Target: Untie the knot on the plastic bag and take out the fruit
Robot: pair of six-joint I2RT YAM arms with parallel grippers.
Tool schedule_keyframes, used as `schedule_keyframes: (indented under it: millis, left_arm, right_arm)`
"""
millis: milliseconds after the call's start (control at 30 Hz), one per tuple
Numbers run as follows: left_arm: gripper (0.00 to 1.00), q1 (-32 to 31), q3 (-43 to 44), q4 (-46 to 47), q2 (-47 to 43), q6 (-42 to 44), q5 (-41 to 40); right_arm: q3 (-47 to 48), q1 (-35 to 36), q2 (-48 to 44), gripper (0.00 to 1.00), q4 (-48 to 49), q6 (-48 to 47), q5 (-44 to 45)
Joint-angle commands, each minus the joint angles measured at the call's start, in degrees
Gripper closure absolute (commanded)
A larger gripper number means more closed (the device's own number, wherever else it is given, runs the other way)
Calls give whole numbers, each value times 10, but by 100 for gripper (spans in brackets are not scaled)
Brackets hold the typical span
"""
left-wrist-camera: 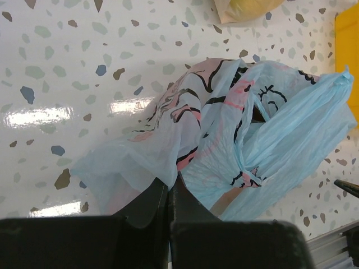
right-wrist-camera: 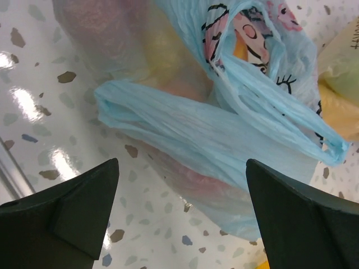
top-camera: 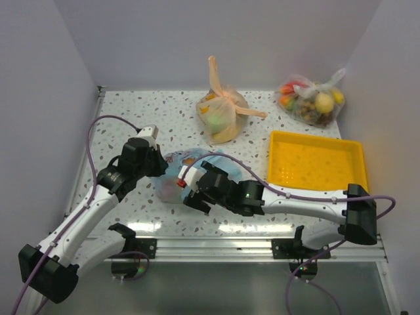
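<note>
The light blue plastic bag with pink prints lies on the speckled table between my two grippers. My left gripper is shut on a fold of the bag's thin film at its left side. A gathered twist of the handle ears sits right of it, and one flat ear stretches up to the right. My right gripper is open, its jaws wide apart just over the bag's lower edge. Fruit shows dimly through the film, a reddish piece and a yellowish one, and an orange piece shows brightly at a gap in the bag's top.
An orange tied bag stands at the back middle. A clear bag of fruit lies at the back right. A yellow tray sits right of the blue bag. Walls close in the left, back and right, and a metal rail runs along the front.
</note>
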Motion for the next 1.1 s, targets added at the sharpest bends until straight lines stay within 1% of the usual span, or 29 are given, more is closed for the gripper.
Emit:
schedule_keyframes:
  millis: [0, 267, 400, 533, 667, 733, 867, 900, 933, 1000, 1033, 1067]
  left_arm:
    - [99, 4, 1, 11, -6, -12, 14]
    - [99, 4, -3, 13, -3, -12, 14]
    - [99, 4, -8, 14, -3, -13, 14]
    - [100, 4, -18, 14, -3, -17, 27]
    - [100, 4, -33, 16, -10, -20, 28]
    - [100, 4, -39, 13, -13, -20, 26]
    - [100, 4, -41, 1, -18, -15, 18]
    - [100, 4, -41, -3, -19, -13, 0]
    - [100, 4, -41, -8, -22, -10, -8]
    - [100, 4, -40, -19, -27, -6, -35]
    - [100, 4, -41, -24, -29, -3, -43]
    - [100, 4, -42, -30, -29, -1, -58]
  right_arm:
    - [-6, 6, 21, 2, 82, -49, 75]
    - [-24, 7, 84, 4, 162, -62, 88]
    - [-28, 7, 111, 5, 198, -62, 109]
    - [-28, 7, 129, 9, 248, -42, 124]
    - [-19, 7, 157, 11, 256, -28, 131]
    - [-28, 5, 165, 14, 276, -14, 151]
    - [-41, -5, 164, 24, 282, 45, 182]
    - [-46, -14, 159, 26, 279, 58, 194]
    - [-49, -20, 155, 35, 269, 67, 208]
    - [-65, -44, 139, 44, 263, 108, 211]
    - [-71, -54, 118, 56, 257, 118, 204]
    - [-77, -64, 107, 65, 252, 126, 197]
